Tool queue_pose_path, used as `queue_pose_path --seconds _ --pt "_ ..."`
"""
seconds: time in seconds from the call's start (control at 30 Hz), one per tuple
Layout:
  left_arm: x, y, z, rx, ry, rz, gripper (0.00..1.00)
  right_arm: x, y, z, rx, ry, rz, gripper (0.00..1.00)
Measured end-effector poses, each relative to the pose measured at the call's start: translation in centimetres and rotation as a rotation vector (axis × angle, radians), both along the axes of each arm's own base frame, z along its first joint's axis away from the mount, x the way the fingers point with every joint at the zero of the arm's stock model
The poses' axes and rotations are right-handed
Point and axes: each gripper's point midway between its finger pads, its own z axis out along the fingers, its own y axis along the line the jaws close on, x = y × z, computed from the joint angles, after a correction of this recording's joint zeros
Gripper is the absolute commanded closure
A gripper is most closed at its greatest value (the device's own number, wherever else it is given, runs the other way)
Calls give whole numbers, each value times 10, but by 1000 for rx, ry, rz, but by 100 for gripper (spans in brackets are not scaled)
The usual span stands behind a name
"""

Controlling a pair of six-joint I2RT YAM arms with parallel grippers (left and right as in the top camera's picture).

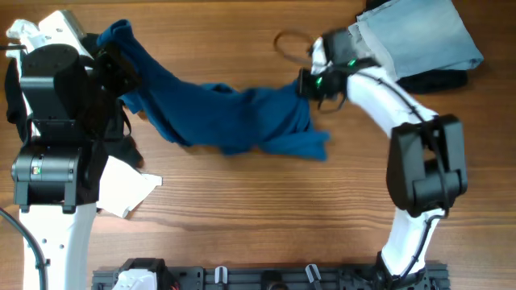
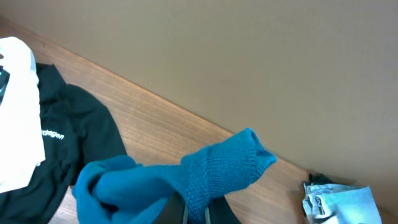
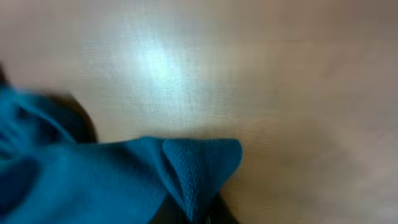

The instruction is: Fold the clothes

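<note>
The deep-blue shirt [image 1: 234,117] hangs in a rumpled band between both arms over the wooden table [image 1: 266,217]. My left gripper [image 1: 119,71] at the far left is shut on one end; in the left wrist view a ribbed blue fold [image 2: 217,171] is pinched at that gripper [image 2: 198,215]. My right gripper [image 1: 304,83] is shut on the other end, and in the right wrist view a blue corner [image 3: 199,165] rises from its closed jaws [image 3: 200,218]. The black tee [image 2: 81,143] with white lettering and a white garment [image 2: 18,112] lie under the left arm.
A folded light-blue garment [image 1: 419,36] lies at the back right on a dark one [image 1: 435,80]. A brown loop [image 1: 290,40] sits behind the right gripper. The white garment [image 1: 125,187] shows beside the left arm's base. A black rack [image 1: 266,278] lines the front edge.
</note>
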Motion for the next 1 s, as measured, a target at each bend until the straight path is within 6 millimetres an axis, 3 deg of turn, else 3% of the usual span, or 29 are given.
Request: queue_pose_path --seconds 0.13,0.23,0.3,0.4,0.43,0.5,0.63,0.73,0.8,0.83,0.87,0.9,1.0 --pt "6 0 17 -3 -73 3 96 31 -42 87 -37 -108 22 96" --pt "12 0 36 -6 -156 3 96 29 -69 156 -68 -207 36 96" --pt "14 0 45 -8 -193 3 96 15 -87 191 -80 -239 20 96" --pt "11 0 35 -6 -149 3 96 -22 -114 207 -88 -161 -32 96" --pt "10 0 32 -5 -136 3 96 -33 -120 202 -89 -111 -44 96" --pt "-3 0 -7 0 34 0 96 -48 -124 182 -87 -16 -56 96" --pt "-31 -5 -86 -5 391 -32 96 -85 -121 119 -74 221 -81 96" --pt "-44 -7 -129 -11 589 -43 96 -106 -120 72 -67 350 -119 91" --pt "-47 -8 -148 -14 680 -47 96 -123 -120 44 -63 426 -147 77" --pt "-48 -10 -157 -18 719 -51 96 -137 -119 28 -62 481 -162 51" --pt "-47 -10 -162 -20 738 -53 96 -147 -118 19 -60 520 -166 39" --pt "-46 -11 -164 -21 747 -55 96 -156 -117 12 -55 552 -171 32" --pt "-43 -12 -171 -28 768 -62 96 -169 -111 3 -26 588 -146 27"
